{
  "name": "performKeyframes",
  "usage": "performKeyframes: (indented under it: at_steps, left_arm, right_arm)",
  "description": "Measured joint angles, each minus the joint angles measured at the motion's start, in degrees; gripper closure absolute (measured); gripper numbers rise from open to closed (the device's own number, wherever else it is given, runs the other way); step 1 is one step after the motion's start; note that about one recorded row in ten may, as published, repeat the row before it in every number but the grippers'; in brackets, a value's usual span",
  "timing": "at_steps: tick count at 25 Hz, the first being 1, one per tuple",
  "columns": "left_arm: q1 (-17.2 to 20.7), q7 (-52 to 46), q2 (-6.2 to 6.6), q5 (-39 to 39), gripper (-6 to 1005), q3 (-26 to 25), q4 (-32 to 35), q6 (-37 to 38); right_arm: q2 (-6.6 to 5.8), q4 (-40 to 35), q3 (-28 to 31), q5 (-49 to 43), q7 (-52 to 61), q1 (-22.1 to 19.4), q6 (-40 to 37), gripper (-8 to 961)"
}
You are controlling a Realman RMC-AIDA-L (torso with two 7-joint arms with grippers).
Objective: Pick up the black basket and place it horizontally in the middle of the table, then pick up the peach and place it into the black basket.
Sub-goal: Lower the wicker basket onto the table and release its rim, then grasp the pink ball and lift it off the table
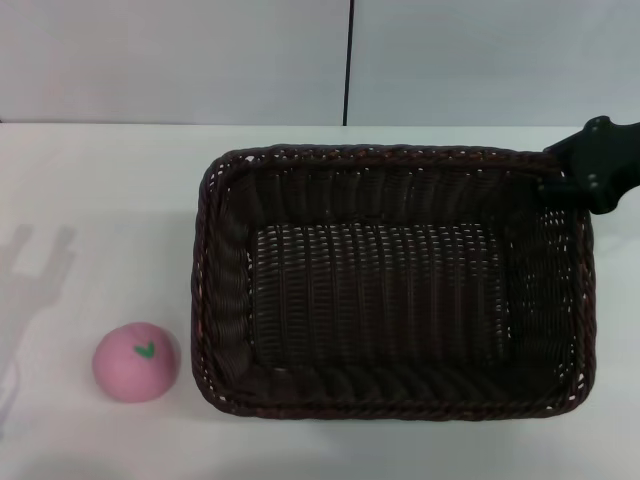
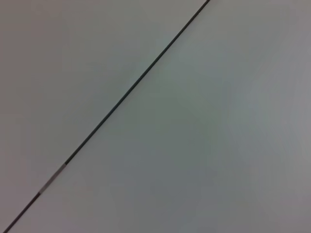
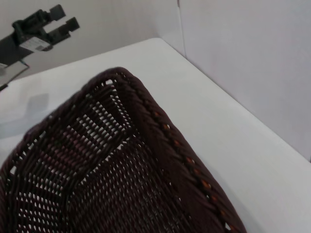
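Note:
The black basket [image 1: 392, 280] lies lengthwise across the white table [image 1: 100, 200], open side up and empty. The pink peach [image 1: 136, 361] sits on the table just off the basket's left near corner, leaf mark up. My right gripper [image 1: 592, 165] is at the basket's far right corner, at the rim. The right wrist view looks down along the basket's braided rim [image 3: 165, 136]. My left gripper [image 3: 62, 18] shows only in the right wrist view, far off beyond the basket, held above the table with its fingers apart and empty.
A grey wall with a dark vertical seam [image 1: 349, 60] stands behind the table; the left wrist view shows only this wall and the seam [image 2: 121, 99]. The left gripper's shadow [image 1: 35, 265] falls on the table's left side.

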Motion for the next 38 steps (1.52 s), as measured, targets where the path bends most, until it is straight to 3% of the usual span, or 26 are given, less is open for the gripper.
performKeyframes:
  at_steps: [2,10,16,21,25,29,32,38]
  left_arm:
    - [-0.03,-0.01,0.00,0.03,408,0.26,-0.02,0.02]
    - [-0.30,-0.38,0.00,0.04,416,1.01,-0.02,0.07]
    - [-0.09,-0.75,-0.08,0.05,421,1.61,-0.14,0.08]
    - [-0.07,-0.81,0.19,0.05,426,4.45,0.81,2.09]
    - [-0.77,-0.89,0.72,0.12,430,12.55,7.38,6.22]
    - [-0.59,-0.94,1.47,0.16,433,23.24,12.02,5.62]
    - [0.32,-0.38,1.27,0.15,436,27.69,13.73,3.40]
    - [0.76,-0.04,0.86,0.15,442,33.76,15.27,1.39]
  right_arm:
    - [0.23,0.29,-0.37,-0.03,0.01,0.22,1.29,795]
    - [1.02,1.38,-1.26,0.00,0.69,1.61,6.94,646]
    - [2.23,0.32,-0.01,2.55,-0.66,0.69,12.90,457]
    - [4.21,-0.04,3.47,16.33,-7.36,-4.85,18.12,223]
    - [7.17,-0.14,7.95,30.66,-14.66,-10.46,19.21,208]
    - [10.03,1.34,9.57,45.28,-22.00,-16.18,19.33,200]
    - [10.59,4.52,9.67,51.89,-24.79,-18.22,19.22,200]
    - [9.81,10.47,9.59,55.12,-25.66,-18.94,17.92,199]
